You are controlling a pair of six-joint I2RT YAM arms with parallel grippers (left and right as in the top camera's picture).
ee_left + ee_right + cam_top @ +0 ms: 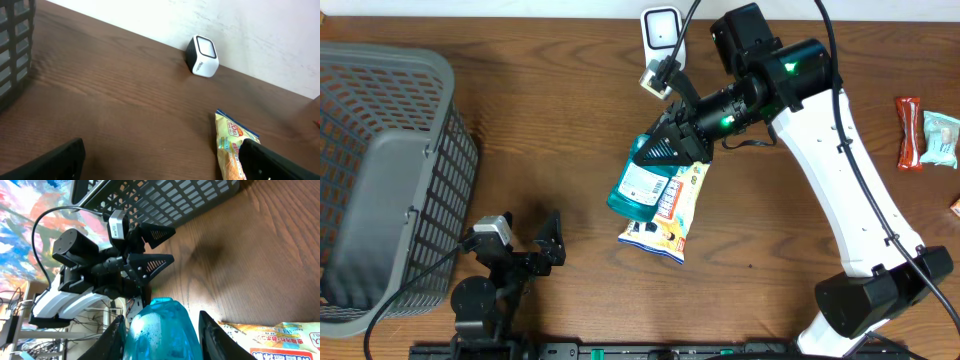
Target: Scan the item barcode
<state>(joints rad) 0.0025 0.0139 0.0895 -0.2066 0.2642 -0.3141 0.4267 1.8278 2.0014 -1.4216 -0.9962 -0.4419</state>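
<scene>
Nearest you, at the bottom left of the overhead view, your left gripper point(166, 163) sits low over the desk point(550, 120). Its jaws are spread wide with nothing between them.

Just past it, in the lower middle of that view, a yellow snack bag point(665, 225) lies flat on the wood. The teal bottle point(638, 190) you are to scan overlaps the bag's upper left edge, near the centre of the frame, with its white label turned up toward the overhead camera.

Your right gripper point(672, 148) reaches in from the upper right. Its jaws are closed partway on the bottle's top end, one on each side, as the right wrist view shows. The bottle is held clear above the bag.

Farther on, at the top middle, the white scanner point(662, 30) stands at the desk's far edge, well apart from the bottle.

A grey basket point(380, 180) fills the left edge, and two wrapped snacks point(910, 132) lie at the right edge.
</scene>
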